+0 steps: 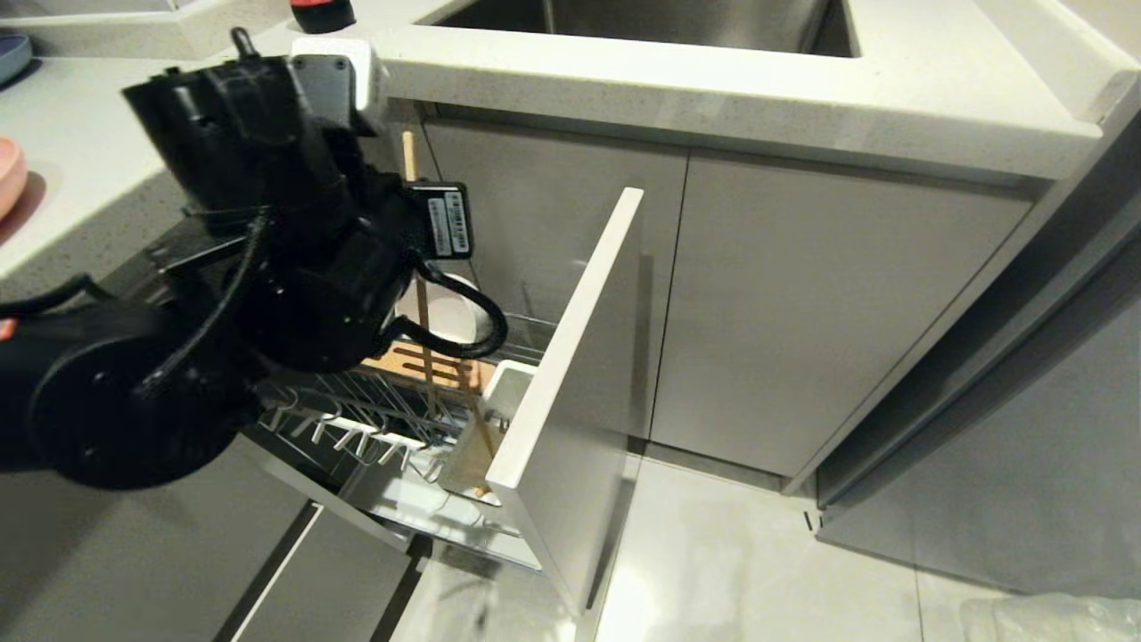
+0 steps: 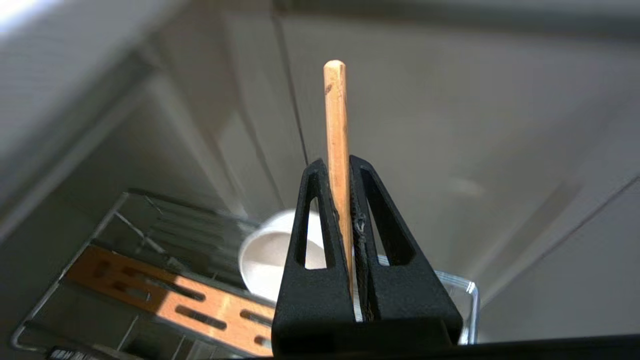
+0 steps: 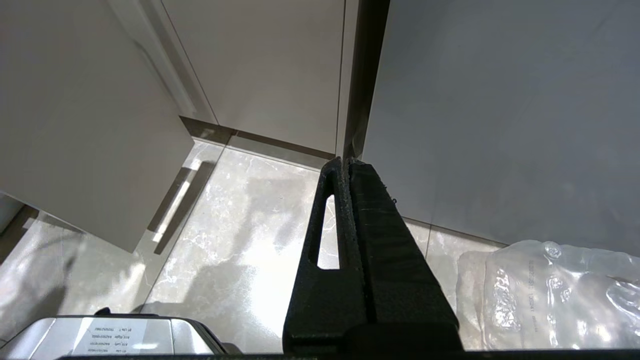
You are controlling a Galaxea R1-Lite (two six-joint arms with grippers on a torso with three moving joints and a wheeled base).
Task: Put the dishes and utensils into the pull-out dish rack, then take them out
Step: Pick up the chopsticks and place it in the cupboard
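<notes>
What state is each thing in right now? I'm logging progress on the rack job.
Pull-out dish rack: pulled open.
Bowl: sitting in the rack.
Chopsticks: clamped upright.
Left gripper: shut on the chopsticks, above the rack.
Right gripper: shut, empty, parked over the floor.

The chopstick (image 2: 337, 125) is showing as pale, smooth wood with a matt grain. The left gripper (image 2: 340, 167) fingers (image 2: 320, 280) are looking like black plastic — rough, grainy, matt. The rack (image 1: 392, 419) is gleaming as chrome wire; its strip (image 2: 170, 302) is reading as warm wood. The bowl (image 2: 265, 262) is appearing smooth and cream-white. The floor (image 3: 240, 235) is shining — glossy marbled tile.
</notes>
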